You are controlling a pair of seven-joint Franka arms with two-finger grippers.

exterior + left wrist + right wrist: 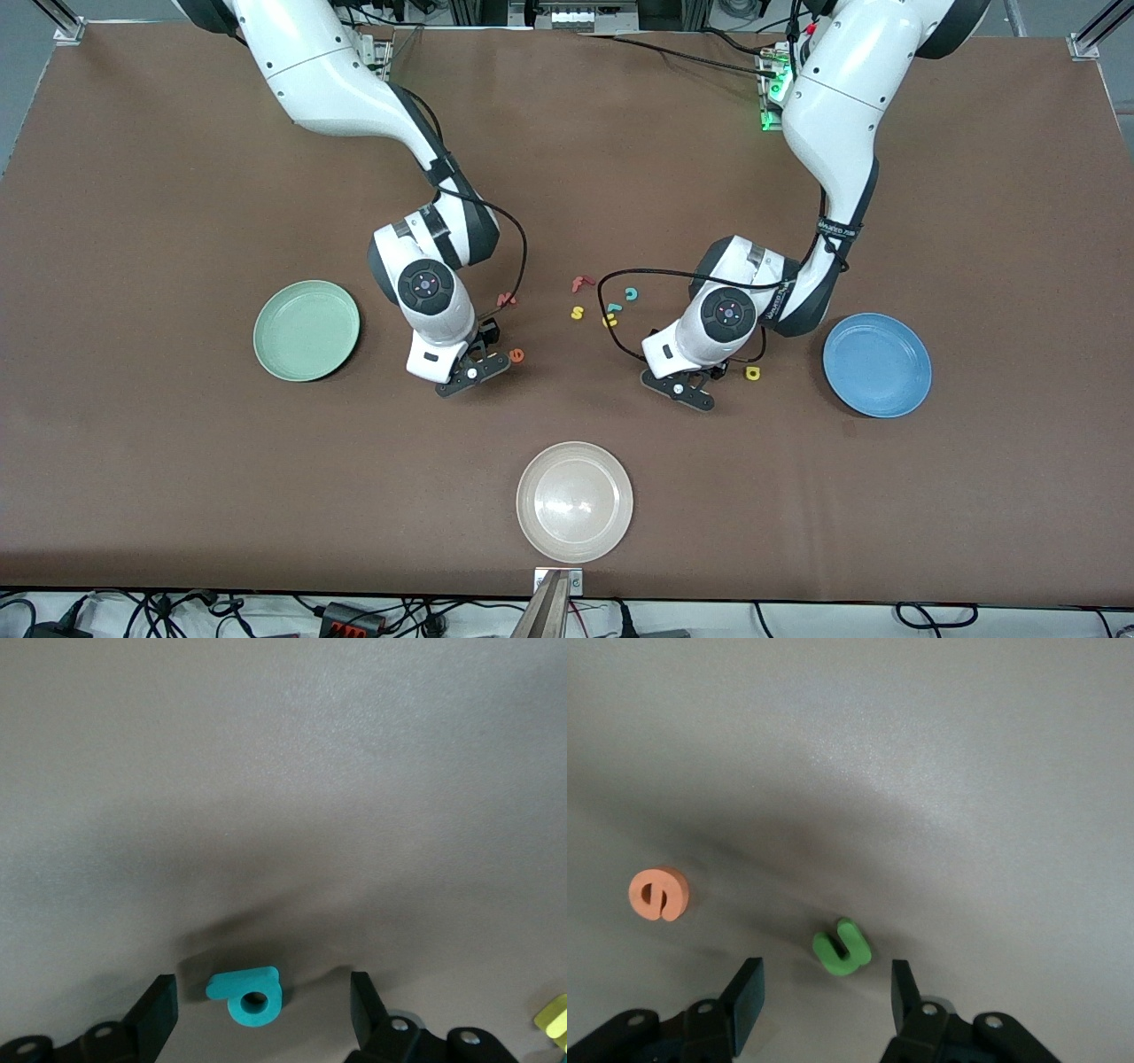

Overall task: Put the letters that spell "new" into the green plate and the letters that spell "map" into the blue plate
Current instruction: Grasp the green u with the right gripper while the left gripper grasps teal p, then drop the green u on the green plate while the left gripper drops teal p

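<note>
The teal p (247, 997) and green n (842, 948) are straddled by open pincers; tiny letters could be pushed away if squeezed crookedly.

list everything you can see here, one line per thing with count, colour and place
green plate: 1, pale green, right arm's end
blue plate: 1, blue, left arm's end
off-white plate: 1, nearest the front camera
teal p: 1, on the table between the left gripper's fingers
green n: 1, on the table between the right gripper's fingers
orange e: 1, beside the right gripper
yellow a: 1, beside the left gripper
other letters: several, mid-table
left gripper: open, low over the p
right gripper: open, low over the n
</note>
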